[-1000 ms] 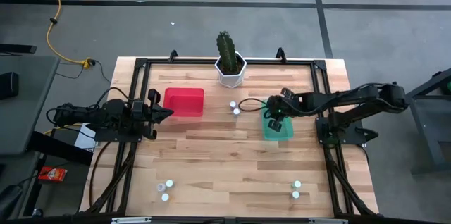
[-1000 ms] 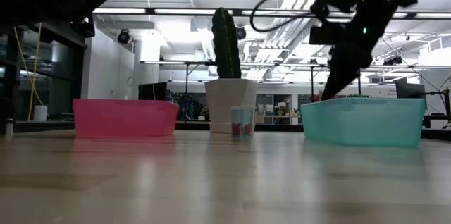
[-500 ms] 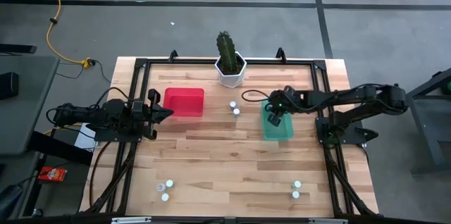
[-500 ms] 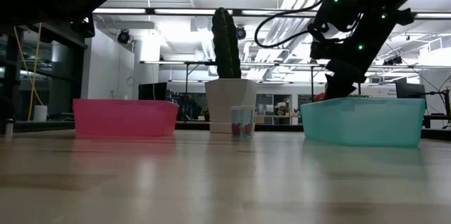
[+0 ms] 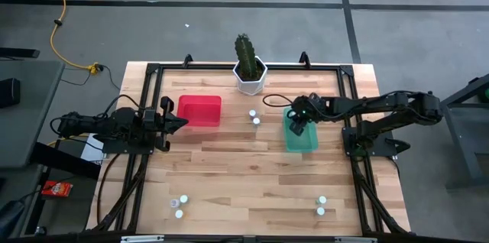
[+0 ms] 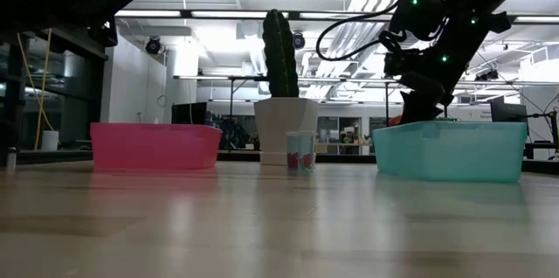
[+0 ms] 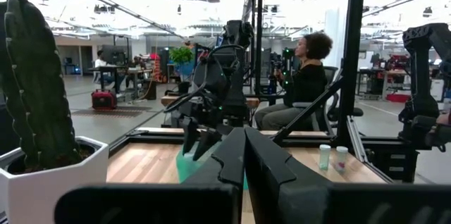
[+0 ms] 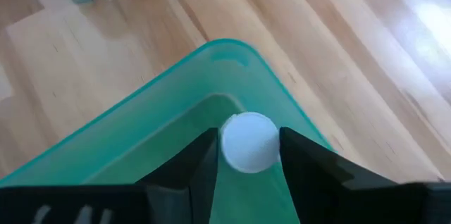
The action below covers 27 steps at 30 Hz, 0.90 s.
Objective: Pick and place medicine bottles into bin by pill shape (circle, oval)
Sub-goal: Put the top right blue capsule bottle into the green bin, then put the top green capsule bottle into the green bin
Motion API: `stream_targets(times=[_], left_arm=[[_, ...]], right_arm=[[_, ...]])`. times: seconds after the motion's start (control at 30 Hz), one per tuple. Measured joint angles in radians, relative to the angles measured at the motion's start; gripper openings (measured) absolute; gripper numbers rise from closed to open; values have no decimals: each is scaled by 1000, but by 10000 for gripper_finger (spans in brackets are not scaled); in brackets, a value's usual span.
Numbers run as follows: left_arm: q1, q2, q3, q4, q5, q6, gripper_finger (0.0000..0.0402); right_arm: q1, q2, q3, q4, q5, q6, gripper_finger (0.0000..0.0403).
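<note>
My right gripper (image 5: 296, 127) hangs tilted downward over the far left corner of the teal bin (image 5: 304, 142). A medicine bottle, seen as a round white cap (image 8: 249, 143), sits between its two parted fingers above the bin's inside. In the low view the fingertips (image 6: 410, 114) dip behind the bin's rim (image 6: 450, 126). Two more bottles (image 5: 254, 116) stand on the table between the bins. My left gripper (image 5: 181, 123) waits shut at the table's left side, beside the red bin (image 5: 200, 110). My right gripper has one finger (image 8: 201, 157) on either side of the bottle's white cap (image 8: 232, 143), coming from above and slanting down. I cannot tell whether the fingers still touch the cap. The bottle's body is hidden under the cap.
A cactus in a white pot (image 5: 250, 75) stands at the far middle. Three bottles stand near the front left (image 5: 180, 205) and two near the front right (image 5: 321, 205). A black frame (image 5: 153, 71) borders the table. People sit in the room beyond.
My right gripper has sunk a little toward the teal bin's far left corner and has rolled slightly, and is still moving as its fingers open. My left arm has not moved.
</note>
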Motion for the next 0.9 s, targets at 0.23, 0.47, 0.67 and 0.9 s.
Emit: stream_targets(times=[0.23, 0.47, 0.67, 0.9], left_arm=[[0, 0, 0, 0, 0, -1, 0], [0, 0, 0, 0, 0, 0, 0], [0, 0, 0, -2, 0, -2, 0], [0, 0, 0, -3, -19, -2, 0]], right_arm=[[0, 0, 13, -22, -6, -2, 197], [18, -8, 211, -191, -5, -83, 216], [105, -14, 228, 121, -13, -135, 216], [201, 39, -42, 770, -7, -170, 216]])
